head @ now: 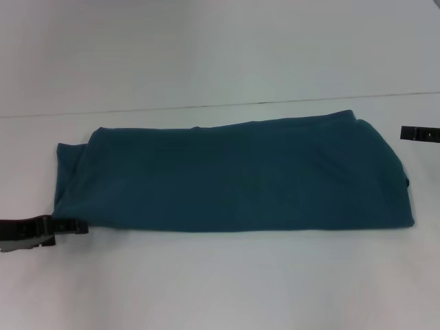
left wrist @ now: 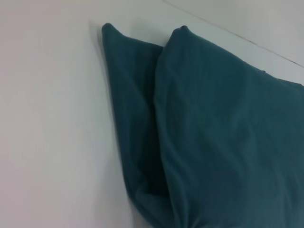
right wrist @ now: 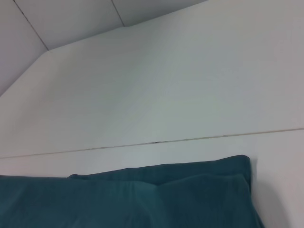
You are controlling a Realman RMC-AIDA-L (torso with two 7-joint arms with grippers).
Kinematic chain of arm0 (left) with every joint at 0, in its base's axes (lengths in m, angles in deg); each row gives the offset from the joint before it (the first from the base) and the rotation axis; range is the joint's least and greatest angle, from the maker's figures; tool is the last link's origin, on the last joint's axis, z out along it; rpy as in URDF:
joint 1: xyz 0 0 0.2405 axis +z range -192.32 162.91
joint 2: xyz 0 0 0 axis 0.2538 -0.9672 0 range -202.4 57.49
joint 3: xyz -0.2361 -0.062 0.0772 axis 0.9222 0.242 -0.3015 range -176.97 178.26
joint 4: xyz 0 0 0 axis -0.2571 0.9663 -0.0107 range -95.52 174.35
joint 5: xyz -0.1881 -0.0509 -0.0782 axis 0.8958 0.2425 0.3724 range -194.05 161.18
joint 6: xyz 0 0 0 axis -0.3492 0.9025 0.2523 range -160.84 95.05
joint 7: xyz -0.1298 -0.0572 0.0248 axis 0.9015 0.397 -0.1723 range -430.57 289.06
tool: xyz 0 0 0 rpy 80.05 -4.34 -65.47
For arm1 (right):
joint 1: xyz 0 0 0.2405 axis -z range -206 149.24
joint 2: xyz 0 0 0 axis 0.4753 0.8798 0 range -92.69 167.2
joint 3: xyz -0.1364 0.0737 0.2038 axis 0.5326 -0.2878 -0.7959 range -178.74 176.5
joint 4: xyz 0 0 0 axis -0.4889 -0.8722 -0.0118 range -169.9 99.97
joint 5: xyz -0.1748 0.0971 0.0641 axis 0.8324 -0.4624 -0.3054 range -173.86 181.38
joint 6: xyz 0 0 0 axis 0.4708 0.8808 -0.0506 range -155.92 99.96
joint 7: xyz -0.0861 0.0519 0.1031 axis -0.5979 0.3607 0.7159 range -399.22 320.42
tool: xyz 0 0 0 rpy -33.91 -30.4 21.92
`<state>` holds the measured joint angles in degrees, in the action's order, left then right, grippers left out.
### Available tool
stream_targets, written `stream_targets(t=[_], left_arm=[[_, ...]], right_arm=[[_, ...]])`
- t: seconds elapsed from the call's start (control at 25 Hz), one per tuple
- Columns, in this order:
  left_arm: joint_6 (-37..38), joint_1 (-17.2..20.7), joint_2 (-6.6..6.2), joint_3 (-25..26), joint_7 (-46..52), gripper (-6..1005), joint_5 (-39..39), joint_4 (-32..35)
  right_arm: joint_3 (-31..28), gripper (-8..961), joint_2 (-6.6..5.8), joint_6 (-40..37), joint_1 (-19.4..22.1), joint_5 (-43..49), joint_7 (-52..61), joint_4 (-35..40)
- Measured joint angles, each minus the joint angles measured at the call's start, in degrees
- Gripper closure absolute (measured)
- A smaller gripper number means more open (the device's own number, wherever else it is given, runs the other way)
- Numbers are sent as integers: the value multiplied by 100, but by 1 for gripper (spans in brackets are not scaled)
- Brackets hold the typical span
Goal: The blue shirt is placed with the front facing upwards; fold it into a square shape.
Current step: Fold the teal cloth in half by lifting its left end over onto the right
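The blue shirt [head: 234, 175] lies on the white table as a long teal band folded lengthwise, plain side up, no lettering showing. My left gripper [head: 69, 225] sits low at the band's near left corner, touching or almost touching the cloth. The left wrist view shows two layered folded corners of the blue shirt [left wrist: 213, 133], with the cloth bunching at the picture's lower edge. My right gripper [head: 419, 134] shows only as a black tip at the right edge, just beyond the band's far right corner. The right wrist view shows that corner of the blue shirt [right wrist: 190, 194] lying flat.
The white table [head: 220, 282] extends in front of the shirt. A thin seam line [head: 227, 104] crosses the surface behind the shirt, with more white surface beyond it.
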<state>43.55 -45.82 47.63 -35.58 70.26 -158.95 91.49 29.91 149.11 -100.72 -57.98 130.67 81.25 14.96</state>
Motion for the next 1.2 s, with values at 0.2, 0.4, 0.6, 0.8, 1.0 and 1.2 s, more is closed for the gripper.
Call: stream_targets(t=[0.2,0.4,0.6,0.8,1.0,1.2], left_arm=[[-193,-125,-23,-13,-6,165,-4,-248],[-456,-278,-44,-42,-2,166,-9,-497],[-623,-364,-82,-49,10,166,-14,-633],[-735,-388,-101,-39,61,166,-49,-668],[-799,-412,-119,-7,148,167,-234,-662],[-910,-464,-115,-34,153,167,-235,-692]], right_arm=[[-1,47,-4,3,3,-18,3,0],[0,47,-25,5,-6,-24,13,0],[0,46,-60,-15,-11,-26,34,0],[0,46,-71,-14,-11,-23,37,0],[0,47,-81,-20,-5,-24,37,0],[0,47,-81,-20,-2,-24,37,0]])
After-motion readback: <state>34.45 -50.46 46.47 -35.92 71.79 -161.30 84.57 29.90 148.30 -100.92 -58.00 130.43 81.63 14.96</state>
